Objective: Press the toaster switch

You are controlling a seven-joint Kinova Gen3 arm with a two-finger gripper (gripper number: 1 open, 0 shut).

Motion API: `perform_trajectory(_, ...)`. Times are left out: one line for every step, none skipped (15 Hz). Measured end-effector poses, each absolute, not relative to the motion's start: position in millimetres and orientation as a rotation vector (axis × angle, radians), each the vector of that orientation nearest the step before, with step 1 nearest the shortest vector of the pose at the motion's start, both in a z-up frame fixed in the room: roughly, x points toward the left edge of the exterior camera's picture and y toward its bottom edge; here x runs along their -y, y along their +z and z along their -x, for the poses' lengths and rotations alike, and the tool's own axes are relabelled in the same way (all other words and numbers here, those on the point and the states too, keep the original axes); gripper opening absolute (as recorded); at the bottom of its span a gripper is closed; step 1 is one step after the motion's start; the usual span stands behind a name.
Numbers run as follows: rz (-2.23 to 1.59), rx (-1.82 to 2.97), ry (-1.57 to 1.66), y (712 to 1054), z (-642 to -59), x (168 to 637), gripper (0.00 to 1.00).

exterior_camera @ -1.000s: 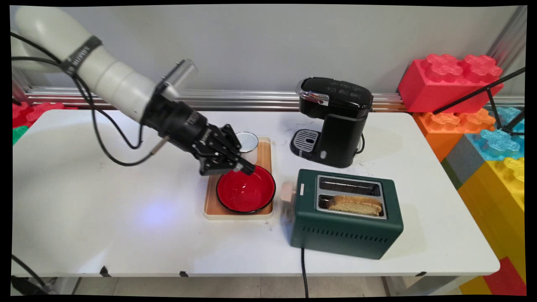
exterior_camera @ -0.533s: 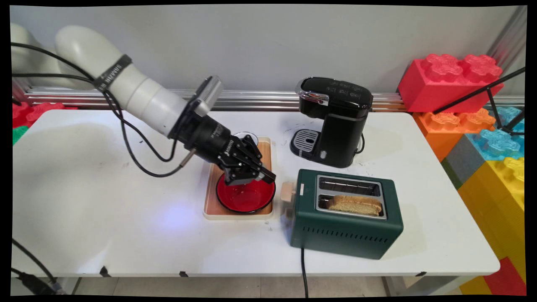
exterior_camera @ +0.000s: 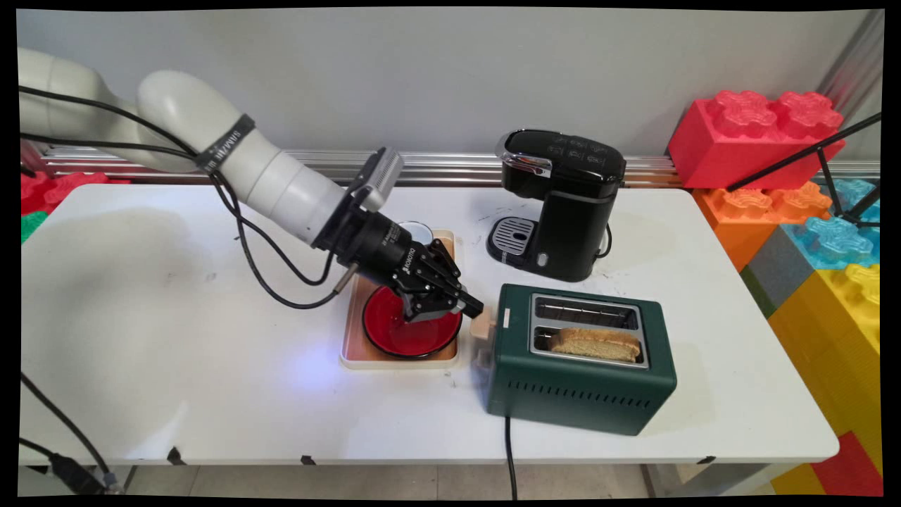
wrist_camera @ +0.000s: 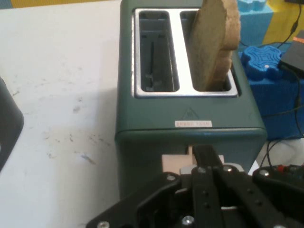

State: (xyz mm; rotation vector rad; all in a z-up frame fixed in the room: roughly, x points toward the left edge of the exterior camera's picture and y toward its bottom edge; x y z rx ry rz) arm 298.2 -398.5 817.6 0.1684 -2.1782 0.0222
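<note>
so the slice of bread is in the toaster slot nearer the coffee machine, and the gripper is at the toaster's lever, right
Not quite: the main view shows the slice of bread in the toaster's slot farther from the coffee machine; the nearer slot is empty. The gripper is indeed at the toaster's lever.

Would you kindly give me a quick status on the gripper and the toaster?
Gripper shut, tips at the toaster's lever. Green toaster holds one bread slice in the near slot. Red bowl under the hand.

A green toaster with a bread slice in its near slot stands right of a wooden tray holding a red bowl; a black coffee machine stands farther back.
</note>
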Motion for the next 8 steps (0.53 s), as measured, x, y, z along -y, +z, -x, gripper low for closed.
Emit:
perform_trajectory(-0.171, 2.177, 0.021, 814.8, -296.0, 399.7, 0.00)
perform_trajectory(-0.173, 2.177, 0.020, 812.6, -294.7, 400.5, 0.00)
perform_trajectory(-0.174, 2.178, 0.019, 811.1, -294.0, 400.9, 0.00)
perform_trajectory(-0.176, 2.179, 0.018, 808.7, -293.1, 401.5, 0.00)
perform_trajectory(-0.178, 2.180, 0.017, 806.0, -292.4, 402.2, 0.00)
perform_trajectory(-0.179, 2.182, 0.017, 803.4, -291.6, 402.7, 0.00)
perform_trajectory(-0.179, 2.183, 0.015, 800.8, -290.7, 403.1, 0.00)
perform_trajectory(-0.180, 2.183, 0.014, 798.8, -290.0, 403.3, 0.00)
